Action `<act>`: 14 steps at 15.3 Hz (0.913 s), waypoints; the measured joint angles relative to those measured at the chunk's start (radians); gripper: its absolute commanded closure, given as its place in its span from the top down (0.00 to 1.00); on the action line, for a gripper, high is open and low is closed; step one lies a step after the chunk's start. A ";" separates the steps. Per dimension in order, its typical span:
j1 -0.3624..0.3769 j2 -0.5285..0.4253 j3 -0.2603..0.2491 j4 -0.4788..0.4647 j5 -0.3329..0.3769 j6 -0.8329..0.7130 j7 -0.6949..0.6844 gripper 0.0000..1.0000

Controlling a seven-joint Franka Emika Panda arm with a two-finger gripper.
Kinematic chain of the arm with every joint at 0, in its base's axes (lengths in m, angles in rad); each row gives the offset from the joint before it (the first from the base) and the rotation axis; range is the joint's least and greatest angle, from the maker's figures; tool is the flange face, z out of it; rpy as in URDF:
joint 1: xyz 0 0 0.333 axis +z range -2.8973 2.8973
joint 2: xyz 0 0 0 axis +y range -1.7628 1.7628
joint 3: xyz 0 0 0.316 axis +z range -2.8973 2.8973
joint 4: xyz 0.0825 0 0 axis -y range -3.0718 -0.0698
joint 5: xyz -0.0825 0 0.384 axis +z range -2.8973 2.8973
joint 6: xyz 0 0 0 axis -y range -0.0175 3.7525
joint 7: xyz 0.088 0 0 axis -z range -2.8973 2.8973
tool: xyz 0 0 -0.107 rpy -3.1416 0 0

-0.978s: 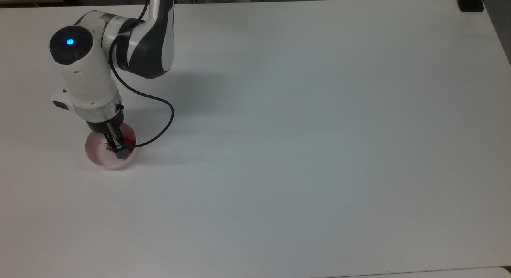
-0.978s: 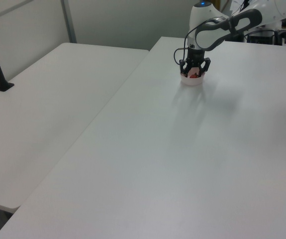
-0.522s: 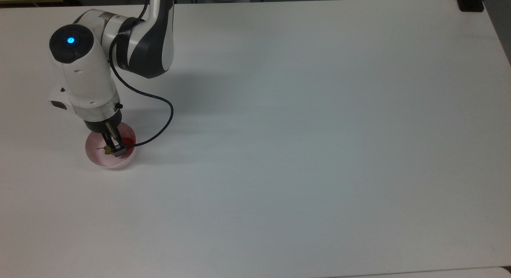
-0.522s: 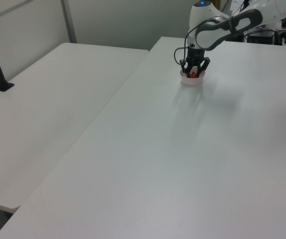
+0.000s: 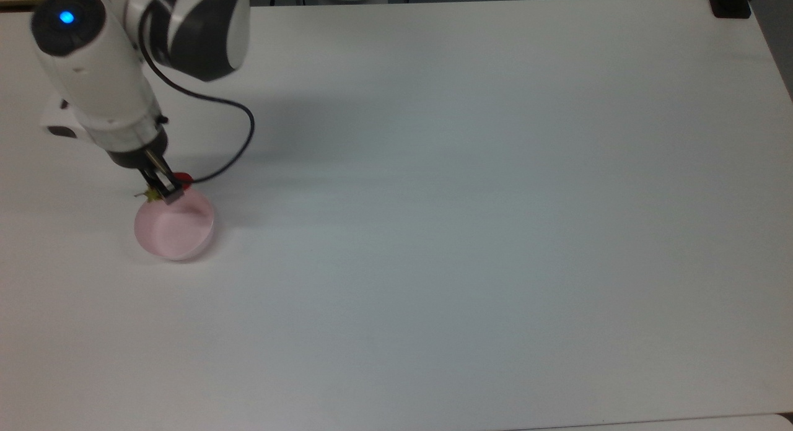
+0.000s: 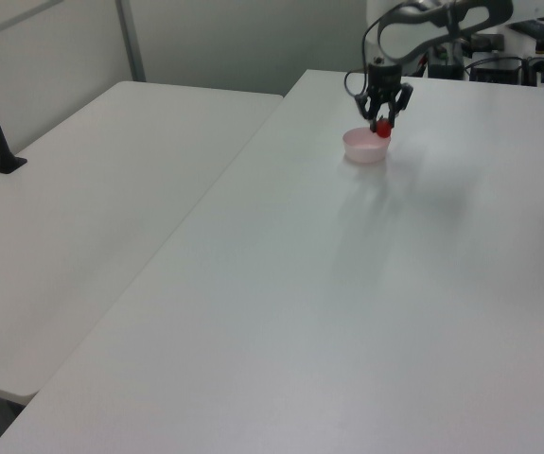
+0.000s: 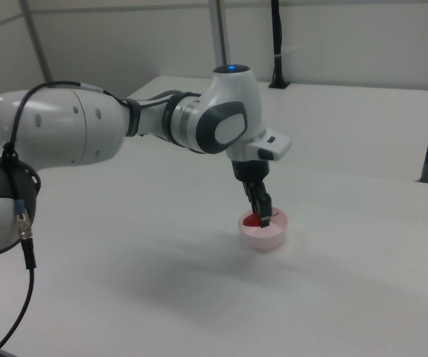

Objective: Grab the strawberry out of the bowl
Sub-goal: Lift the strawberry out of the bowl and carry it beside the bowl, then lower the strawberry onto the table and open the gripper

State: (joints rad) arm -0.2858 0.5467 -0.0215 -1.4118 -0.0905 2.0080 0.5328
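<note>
Red and glossy, the strawberry hangs pinched between the jaws of the gripper, lifted clear above the bowl in the left view. In the top view the strawberry shows at the bowl's far rim with a bit of green cap beside the fingers, and the pale pink bowl sits on the white desk near the top view's left edge. In the right view the gripper points straight down over the bowl, the strawberry a red spot by its fingertips. A black cable loops from the wrist.
</note>
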 measured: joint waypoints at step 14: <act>-0.196 0.098 -0.007 -0.049 0.000 0.229 -0.794 1.00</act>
State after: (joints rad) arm -0.4816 0.6442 -0.0289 -1.4607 -0.0904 2.2369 -0.2611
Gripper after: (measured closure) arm 0.533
